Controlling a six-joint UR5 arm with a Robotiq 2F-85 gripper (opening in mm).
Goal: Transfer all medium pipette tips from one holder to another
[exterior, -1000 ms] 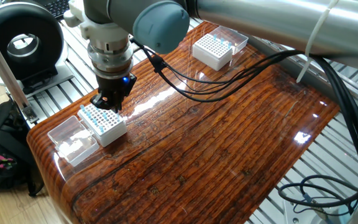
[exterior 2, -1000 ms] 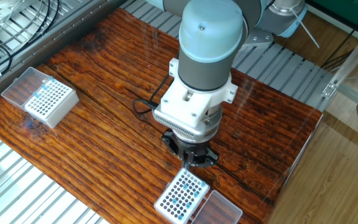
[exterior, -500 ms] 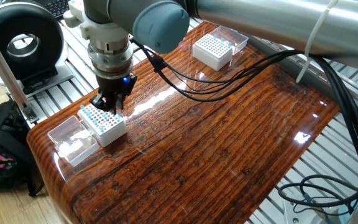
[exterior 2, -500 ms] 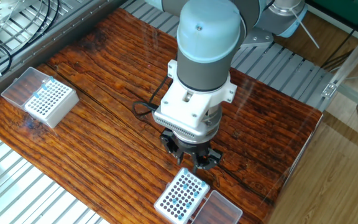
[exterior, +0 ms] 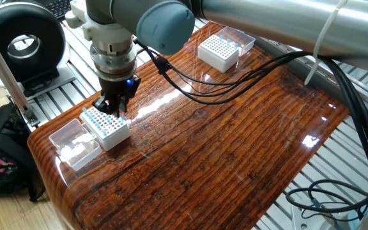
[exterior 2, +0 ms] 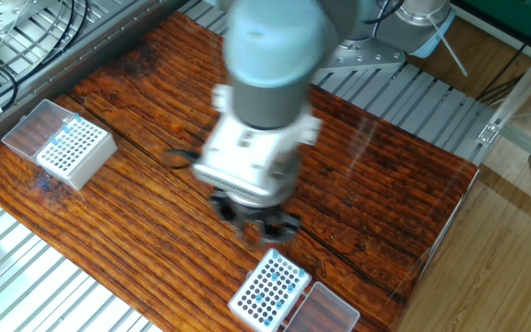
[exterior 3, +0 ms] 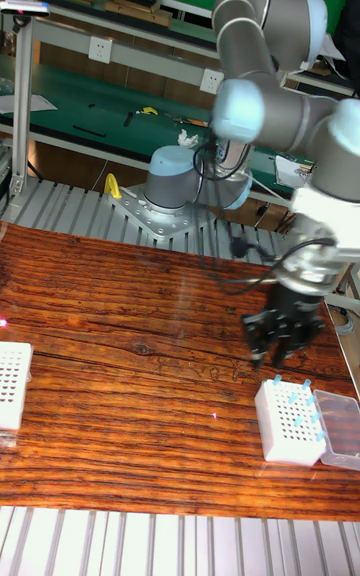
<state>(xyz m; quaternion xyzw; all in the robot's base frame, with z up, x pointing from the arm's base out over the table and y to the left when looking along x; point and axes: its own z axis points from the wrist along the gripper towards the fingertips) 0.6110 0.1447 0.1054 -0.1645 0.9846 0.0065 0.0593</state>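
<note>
A white grid holder [exterior: 107, 127] [exterior 2: 267, 291] [exterior 3: 288, 422] stands near one corner of the wooden table and carries several medium pipette tips [exterior: 98, 119] [exterior 2: 264, 288] [exterior 3: 303, 398] with light blue tops. My gripper [exterior: 110, 106] [exterior 2: 253, 228] [exterior 3: 277, 357] hangs just above this holder's edge, pointing down. Its fingers are dark and motion-blurred in the other fixed view, so whether a tip sits between them is hidden. A second white holder [exterior: 219, 52] [exterior 2: 72, 149] [exterior 3: 10, 384] at the opposite corner also shows a few blue-topped tips.
Clear lids lie beside each holder [exterior: 75, 144] [exterior 2: 324, 312] [exterior: 243, 39]. Black cables [exterior: 222, 83] trail from the arm across the table. A black ring device [exterior: 23, 45] and a dark bag [exterior: 2, 156] sit off the table's edge.
In the other fixed view the arm has swung left, away from the near holder, and is blurred. In the one fixed view the gripper is still in the same place.
</note>
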